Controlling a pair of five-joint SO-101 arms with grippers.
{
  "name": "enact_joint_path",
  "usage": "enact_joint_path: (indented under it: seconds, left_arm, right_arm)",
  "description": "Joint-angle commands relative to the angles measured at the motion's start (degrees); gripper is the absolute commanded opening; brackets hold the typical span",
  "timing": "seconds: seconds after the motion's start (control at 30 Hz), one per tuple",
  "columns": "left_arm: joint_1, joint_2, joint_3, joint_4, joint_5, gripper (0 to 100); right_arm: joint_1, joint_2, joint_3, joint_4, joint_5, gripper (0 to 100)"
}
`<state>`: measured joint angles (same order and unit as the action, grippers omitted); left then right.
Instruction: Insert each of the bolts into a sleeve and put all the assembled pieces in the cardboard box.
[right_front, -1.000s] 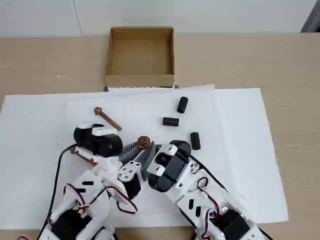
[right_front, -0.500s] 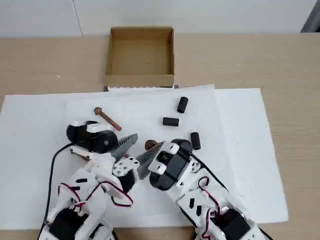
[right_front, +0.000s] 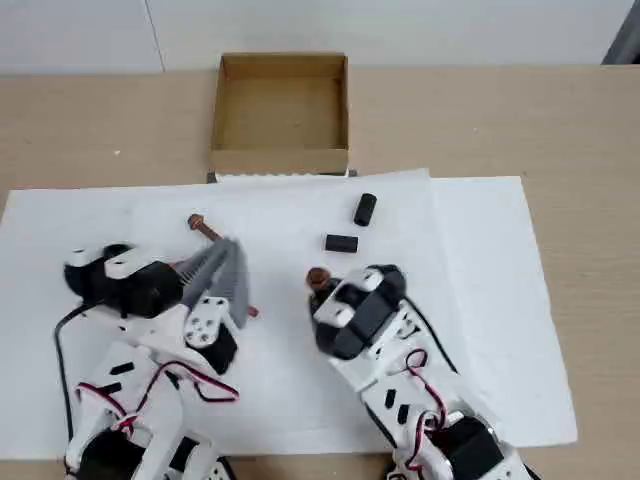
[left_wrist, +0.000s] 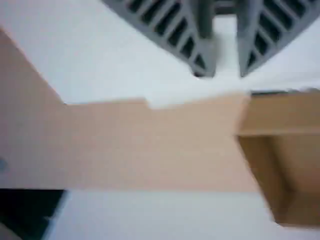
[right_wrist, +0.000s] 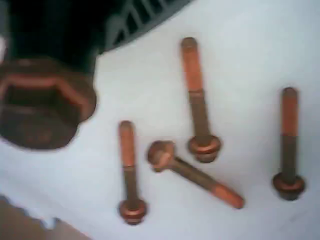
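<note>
down at the near edge the two arms have come apart. a second ago their pincers were nose to nose over the middle of the paper (right_front: 480, 300). now the left pincer (left_wrist: 223, 70) has swung off to its own side, jaws a little spread with nothing between them, hanging over the loose bolts (right_wrist: 200, 107). the right pincer (right_front: 325, 290) has drawn off the other way and is pinching a bolt (right_front: 318, 277), head up. there's something dark behind that head, and i can't tell whether it's a sleeve. if it is, i'd say that piece is ready to be carried off; if not, it needs one yet. four loose bolts lie scattered on the sheet, so most of the job looks undone. further out, two black sleeves (right_front: 365, 209) lie between the right pincer and the cardboard box (right_front: 280, 160). the box sits with nothing in it yet toward the far side of the table (right_front: 560, 120). a low carry could knock those sleeves.
</note>
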<state>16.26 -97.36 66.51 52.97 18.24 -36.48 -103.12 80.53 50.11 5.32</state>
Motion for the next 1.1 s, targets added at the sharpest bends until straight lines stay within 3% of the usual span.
enact_joint_path:
  seconds: [0.0,0.2,0.4,0.63,0.93,1.07]
  left_arm:
    - [-3.96,0.18,2.59,-1.93,-5.10,1]
    - [-6.86,0.18,10.24,-1.76,-6.51,1]
    - [-6.95,0.18,16.57,-1.76,-6.59,1]
    - [-6.95,0.18,21.58,-2.11,-6.59,1]
    - [-6.95,0.18,22.02,-1.76,-6.59,1]
    - [-6.95,0.18,25.45,-1.76,-6.59,1]
  right_arm:
    - [3.12,-0.75,-0.88,-1.10,-2.46,0.2]
    - [6.90,4.70,-4.48,-1.10,-9.23,0.2]
    - [7.16,27.30,-19.87,-1.63,-16.26,0.2]
    - [12.00,55.69,-41.93,-6.37,-16.35,0.2]
    - [12.53,86.11,-71.91,-9.71,-15.91,0.3]
    - [13.05,98.95,-85.54,-9.80,-11.69,0.3]
